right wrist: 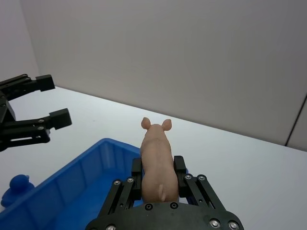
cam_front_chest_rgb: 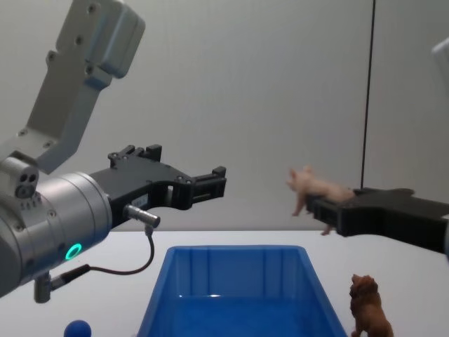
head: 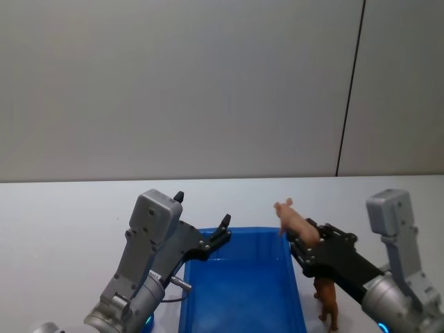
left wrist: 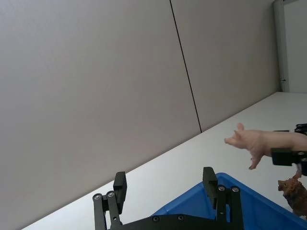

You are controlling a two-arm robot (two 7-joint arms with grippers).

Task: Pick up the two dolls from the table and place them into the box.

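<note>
My right gripper (head: pixel 303 239) is shut on the pale pink pig (head: pixel 291 216), one of the two dolls, and holds it in the air over the far right corner of the blue box (head: pixel 236 291). In the right wrist view the pig (right wrist: pixel 157 158) sits between the black fingers (right wrist: pixel 136 167), head pointing away. The brown lion (head: pixel 327 297) stands upright on the white table (head: pixel 69 208) just right of the box; the chest view shows the lion (cam_front_chest_rgb: pixel 370 309) beside the box (cam_front_chest_rgb: pixel 231 281). Over the box's far left side, my left gripper (head: pixel 202 209) hangs open and holds nothing.
A small blue toy (cam_front_chest_rgb: pixel 77 328) lies on the table left of the box. A grey wall (head: pixel 208 83) with a dark vertical seam stands behind the table. The box's inside looks bare.
</note>
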